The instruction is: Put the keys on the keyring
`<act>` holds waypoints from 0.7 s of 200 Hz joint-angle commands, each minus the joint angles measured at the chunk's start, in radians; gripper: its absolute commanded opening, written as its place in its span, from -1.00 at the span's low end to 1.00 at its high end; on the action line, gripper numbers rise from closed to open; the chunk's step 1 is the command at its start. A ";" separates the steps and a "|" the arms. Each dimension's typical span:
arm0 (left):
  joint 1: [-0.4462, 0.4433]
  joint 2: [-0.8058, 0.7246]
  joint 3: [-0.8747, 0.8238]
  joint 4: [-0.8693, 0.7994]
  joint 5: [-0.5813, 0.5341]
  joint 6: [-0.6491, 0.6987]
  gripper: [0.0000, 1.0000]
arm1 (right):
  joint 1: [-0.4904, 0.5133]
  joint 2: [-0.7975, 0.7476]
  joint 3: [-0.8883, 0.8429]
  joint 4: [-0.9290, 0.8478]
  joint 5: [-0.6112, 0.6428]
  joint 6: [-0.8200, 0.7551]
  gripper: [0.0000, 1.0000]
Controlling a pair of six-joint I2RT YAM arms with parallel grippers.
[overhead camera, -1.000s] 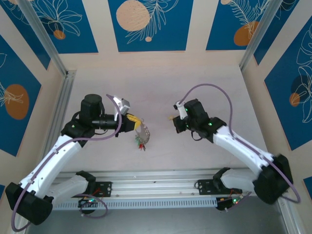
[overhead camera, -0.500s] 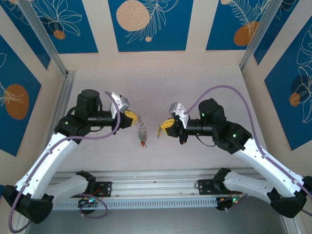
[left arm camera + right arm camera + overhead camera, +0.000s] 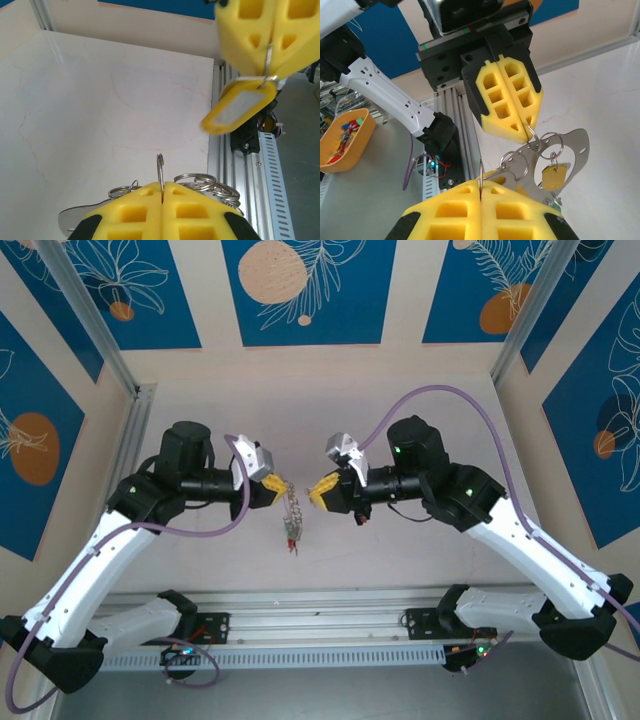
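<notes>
My left gripper (image 3: 272, 486) hangs above the table, shut on a split ring of the keyring (image 3: 292, 512), which dangles below with red and green tags. In the right wrist view the keyring (image 3: 575, 145) is a flat grey holed piece carrying several split rings and a yellow tag (image 3: 554, 176), hanging from the left gripper (image 3: 526, 129). My right gripper (image 3: 318, 495) faces it closely, shut on the keys' thin ring (image 3: 480, 175). In the left wrist view the right gripper (image 3: 268, 74) pinches that ring, and a yellow tag (image 3: 239, 106) hangs from it. The left gripper (image 3: 162, 186) clamps an upright ring (image 3: 160, 167).
An aluminium rail (image 3: 320, 625) runs along the near table edge by the arm bases. An orange bin (image 3: 342, 140) with small parts sits off the table. Frame posts (image 3: 135, 390) and patterned walls bound the back and sides.
The right arm has swung left and risen, so its gripper is now close to the left gripper. The left gripper shifted slightly right, and the keyring still hangs from it.
</notes>
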 commanded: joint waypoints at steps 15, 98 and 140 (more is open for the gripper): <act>-0.024 -0.010 0.037 0.001 0.000 0.042 -1.00 | 0.013 0.057 0.054 -0.032 -0.029 0.022 -1.00; -0.044 -0.018 0.031 0.002 -0.017 0.056 -1.00 | 0.007 0.138 0.068 -0.012 -0.030 0.042 -1.00; -0.050 -0.024 0.033 -0.002 -0.022 0.059 -1.00 | 0.010 0.141 0.058 0.023 -0.026 0.069 -1.00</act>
